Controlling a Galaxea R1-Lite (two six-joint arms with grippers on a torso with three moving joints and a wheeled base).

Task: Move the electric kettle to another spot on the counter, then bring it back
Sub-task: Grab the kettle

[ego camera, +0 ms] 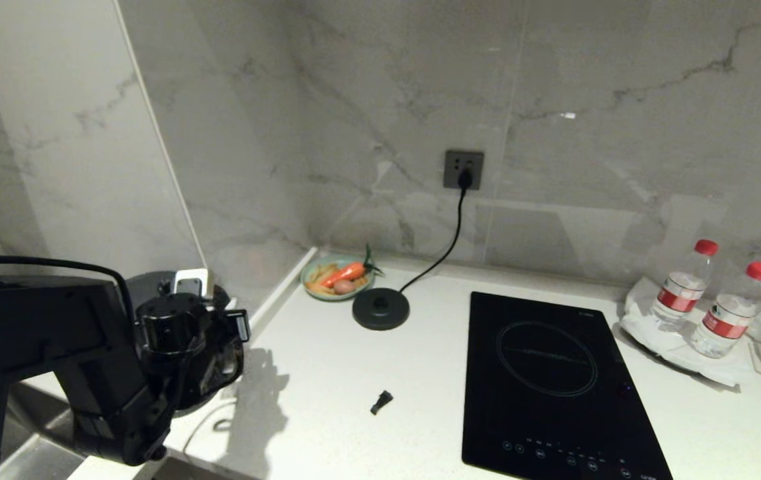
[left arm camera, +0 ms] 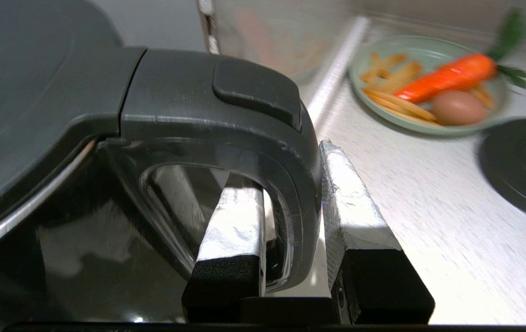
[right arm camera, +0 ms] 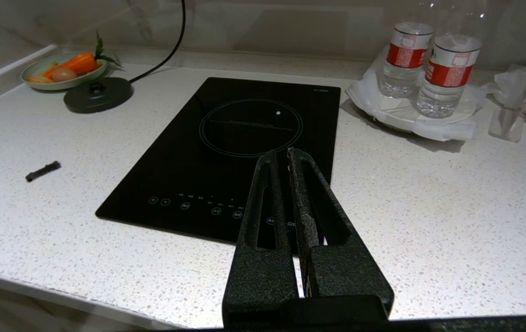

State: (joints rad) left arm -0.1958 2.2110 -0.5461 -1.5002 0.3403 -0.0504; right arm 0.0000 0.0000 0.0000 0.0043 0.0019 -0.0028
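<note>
At the counter's (ego camera: 327,373) left edge, the left gripper (left arm camera: 290,184) clamped its foil-wrapped fingers (left arm camera: 237,216) round the electric kettle's (left arm camera: 37,115) loop handle, well apart from the round base disc (ego camera: 381,309) beside the dish (ego camera: 336,278); the right gripper (right arm camera: 282,159) hung shut over the hob (right arm camera: 244,152).

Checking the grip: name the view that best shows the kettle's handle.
Left wrist view: the left gripper is shut on the electric kettle handle, one finger through the loop. Head view: the arm hides most of it. Right wrist view: no kettle.
</note>
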